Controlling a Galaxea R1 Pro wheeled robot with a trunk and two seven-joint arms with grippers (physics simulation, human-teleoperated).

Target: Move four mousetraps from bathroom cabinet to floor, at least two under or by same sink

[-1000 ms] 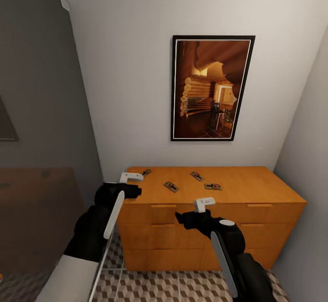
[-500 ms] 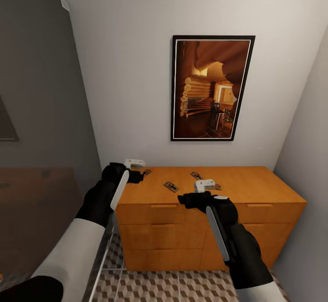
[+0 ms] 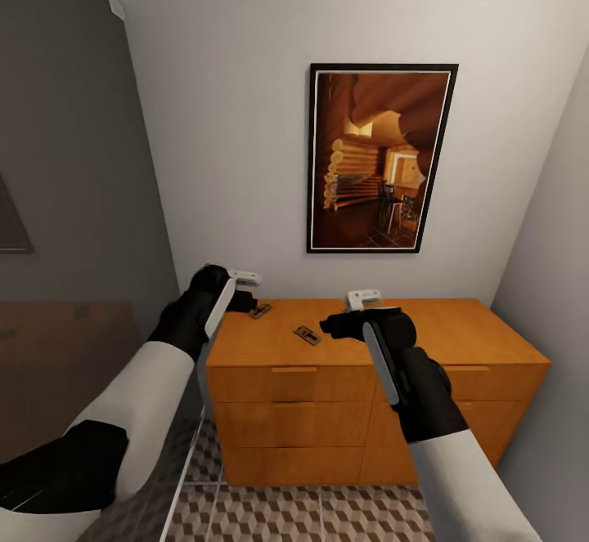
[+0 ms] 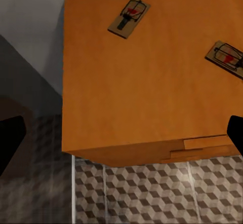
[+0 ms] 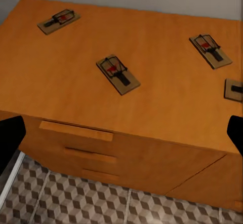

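Observation:
The orange-brown cabinet (image 3: 458,346) stands against the back wall. Mousetraps lie flat on its top. The head view shows one (image 3: 260,311) at the back left and one (image 3: 307,335) nearer the front. The right wrist view takes in several mousetraps: (image 5: 59,21), (image 5: 118,74), (image 5: 210,50) and one cut off at the frame edge (image 5: 234,89). My left gripper (image 3: 242,301) hovers open above the cabinet's left end, close to the back-left trap (image 4: 128,18). My right gripper (image 3: 337,325) is open over the middle of the top and holds nothing. The patterned floor (image 3: 311,517) lies below.
A framed picture (image 3: 380,158) hangs on the wall above the cabinet. A grey panel (image 3: 74,158) closes off the left side, with a thin white edge (image 3: 184,477) running down to the floor. The right wall (image 3: 548,264) stands close to the cabinet's end.
Both arms have lifted and reached forward over the cabinet top. In the head view my right gripper now hides the two right-hand mousetraps. Nothing has been grasped.

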